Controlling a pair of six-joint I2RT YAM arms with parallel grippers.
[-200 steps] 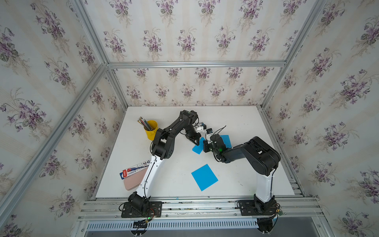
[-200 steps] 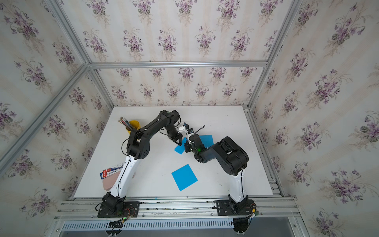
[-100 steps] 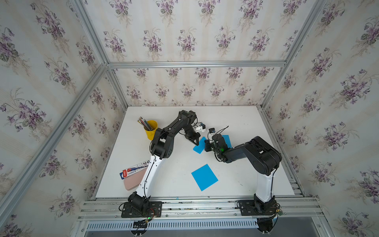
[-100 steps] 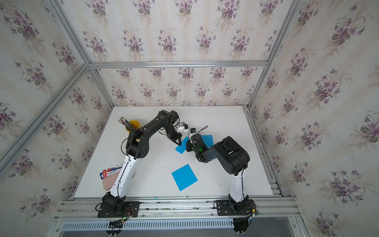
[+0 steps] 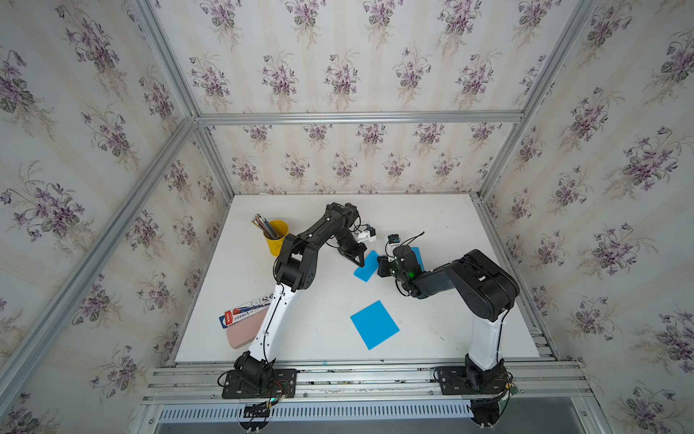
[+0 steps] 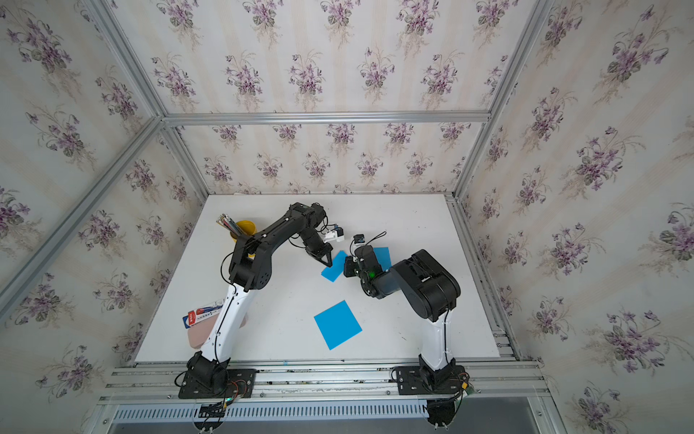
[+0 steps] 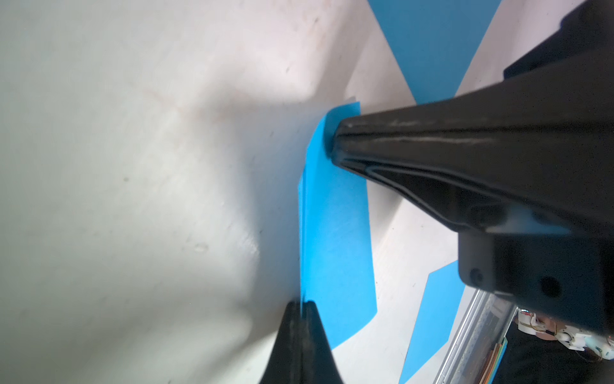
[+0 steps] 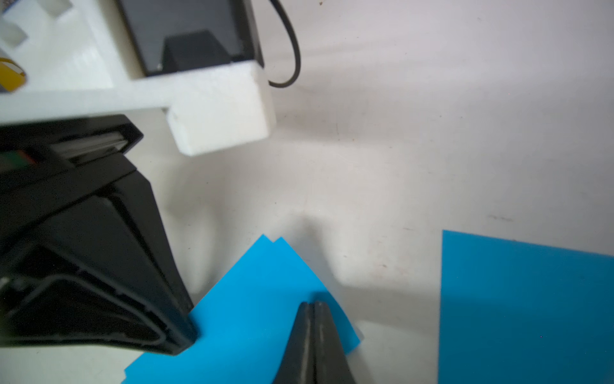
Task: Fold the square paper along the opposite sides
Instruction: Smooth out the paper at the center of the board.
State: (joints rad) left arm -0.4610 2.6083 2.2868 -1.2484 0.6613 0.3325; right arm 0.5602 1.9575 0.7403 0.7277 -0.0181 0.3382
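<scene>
The square paper [image 5: 367,267] is blue and lies folded in two on the white table, its two layers slightly offset at one corner [image 8: 265,286]. My left gripper [image 7: 301,307] is shut, and the paper's long edge [image 7: 335,226] runs into the gap between its tips. In both top views it comes down onto the paper's left side [image 6: 329,263]. My right gripper [image 8: 312,305] is shut too, its tips pressed on top of the folded paper near the opposite edge. It shows as a dark block [image 5: 381,266] at the paper's right side.
A second blue sheet [image 5: 417,255] lies partly under my right arm. A third blue sheet [image 5: 374,324] lies nearer the front edge. A yellow cup of pencils [image 5: 276,236] stands at the left. A pink case [image 5: 242,334] and a printed pack [image 5: 244,312] lie front left.
My right gripper has slid a little to the right over the folded paper, away from the left gripper. The left gripper has closed the last bit and stays in place.
</scene>
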